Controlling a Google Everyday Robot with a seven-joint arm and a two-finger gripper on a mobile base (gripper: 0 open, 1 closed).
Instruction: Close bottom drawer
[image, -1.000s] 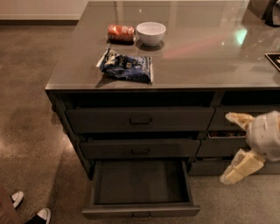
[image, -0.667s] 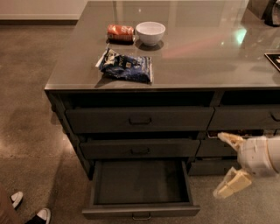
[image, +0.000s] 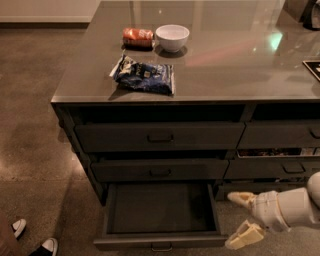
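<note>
Gripper (image: 242, 218) sits lower and farther left than a second ago, down from middle-drawer height to just beside the right front corner of the bottom drawer (image: 160, 210). Cream fingers spread wide, nothing held. Drawer unmoved, pulled well out, so closing is not begun; reads as an approach for a push. Drawer matte dark grey, slim flat front, small rectangular pull (image: 161, 247) low and left of gripper, bare interior; up beyond the gripper, glossy countertop (image: 240, 65) carries crinkled blue snack bag (image: 145, 75) and smooth white bowl (image: 172, 37).
</note>
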